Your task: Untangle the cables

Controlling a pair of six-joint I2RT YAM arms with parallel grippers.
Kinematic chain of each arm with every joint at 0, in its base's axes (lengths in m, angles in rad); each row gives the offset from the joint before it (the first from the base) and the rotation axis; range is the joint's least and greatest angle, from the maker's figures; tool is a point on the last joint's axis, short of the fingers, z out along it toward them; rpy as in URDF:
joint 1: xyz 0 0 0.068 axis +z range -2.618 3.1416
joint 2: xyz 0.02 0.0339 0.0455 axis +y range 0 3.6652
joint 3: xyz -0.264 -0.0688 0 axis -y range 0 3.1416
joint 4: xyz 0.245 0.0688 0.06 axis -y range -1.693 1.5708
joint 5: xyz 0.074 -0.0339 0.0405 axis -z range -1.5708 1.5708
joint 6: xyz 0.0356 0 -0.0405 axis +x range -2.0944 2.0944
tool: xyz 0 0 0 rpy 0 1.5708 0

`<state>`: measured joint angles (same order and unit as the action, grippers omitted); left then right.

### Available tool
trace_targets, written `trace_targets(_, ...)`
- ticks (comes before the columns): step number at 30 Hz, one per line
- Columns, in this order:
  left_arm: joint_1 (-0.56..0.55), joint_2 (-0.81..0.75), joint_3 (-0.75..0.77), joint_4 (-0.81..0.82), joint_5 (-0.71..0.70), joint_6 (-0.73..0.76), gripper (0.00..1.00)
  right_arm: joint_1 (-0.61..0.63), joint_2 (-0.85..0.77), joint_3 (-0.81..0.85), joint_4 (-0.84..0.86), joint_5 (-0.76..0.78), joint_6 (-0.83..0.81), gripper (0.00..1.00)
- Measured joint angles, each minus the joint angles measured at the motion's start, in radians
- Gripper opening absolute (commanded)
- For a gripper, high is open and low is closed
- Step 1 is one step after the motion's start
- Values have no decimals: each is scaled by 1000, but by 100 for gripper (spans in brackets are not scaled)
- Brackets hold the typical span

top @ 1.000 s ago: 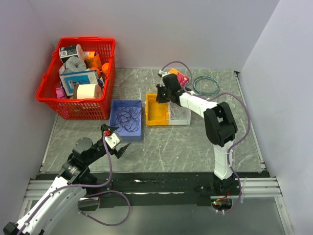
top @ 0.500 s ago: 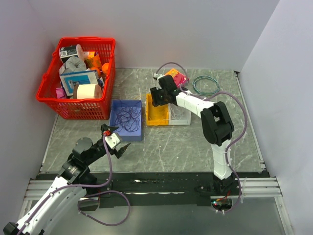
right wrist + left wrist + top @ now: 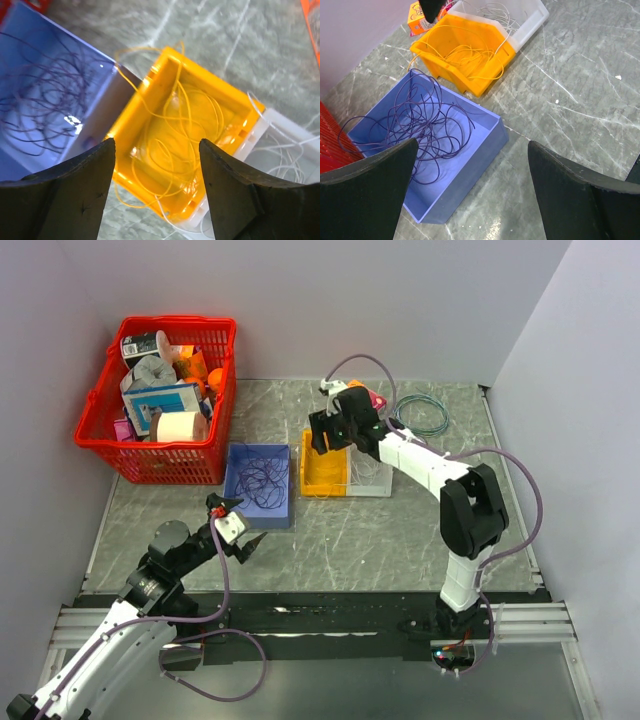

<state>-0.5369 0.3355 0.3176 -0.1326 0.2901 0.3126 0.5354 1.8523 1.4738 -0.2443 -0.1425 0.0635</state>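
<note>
Top external view: three small bins sit in a row near the middle of the table (image 3: 400, 530). The blue bin (image 3: 230, 488) stands just beside the yellow bin (image 3: 322, 480), at its 9 o'clock. The clear bin (image 3: 370, 483) touches the yellow one on its 3 o'clock side.

Each bin holds one colour. The purple cables (image 3: 262, 480) lie in a loose tangle of loops inside the blue bin, and in the left wrist view some loops rise above its rim. The yellow cables (image 3: 185, 125) are coiled inside the yellow bin, with a few loops spilling over its walls. The white cables (image 3: 497, 11) lie in the clear bin.

The right end effector (image 3: 325, 435) hangs over the 12 o'clock end of the yellow bin. Its dark fingers (image 3: 75, 190) are spread apart with nothing between them, and its wrist camera looks straight down into that bin. The left end effector (image 3: 245, 522) sits toward 7 o'clock on the table, just off the 6 o'clock end of the blue bin. Its jaws stand wide apart and empty.

A red basket (image 3: 178, 322) full of assorted goods stands at 10 o'clock on the table. A teal ring of wire (image 3: 420, 415) lies flat at 1 o'clock, beyond the clear bin. A small orange and pink box (image 3: 372, 398) shows beside the right arm.
</note>
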Motion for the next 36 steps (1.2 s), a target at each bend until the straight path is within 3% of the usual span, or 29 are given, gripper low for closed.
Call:
trace_targets(4, 1, 0, 0, 0, 0, 0, 98, 6, -6, 34, 2, -39, 1, 79)
trace_targets(6, 1, 0, 0, 0, 0, 0, 99, 8, -17, 36, 3, -55, 16, 99)
trace_targets(10, 2, 0, 0, 3, -10, -5, 99, 8, -109, -27, 19, -54, 38, 100)
trace_targets(16, 45, 0, -4, 72, -157, -74, 96, -35, -431, -247, 33, 16, 49, 100)
trace_targets(26, 268, -3, -53, 199, -379, -224, 96, -380, -911, -798, 72, 195, 111, 100)
trace_targets(31, 396, 35, -80, 201, -436, -285, 96, -391, -1056, -1021, 127, 307, 161, 100)
trace_targets(36, 485, 6, -137, 222, -413, -322, 96, -391, -1095, -1120, 195, 428, 254, 100)
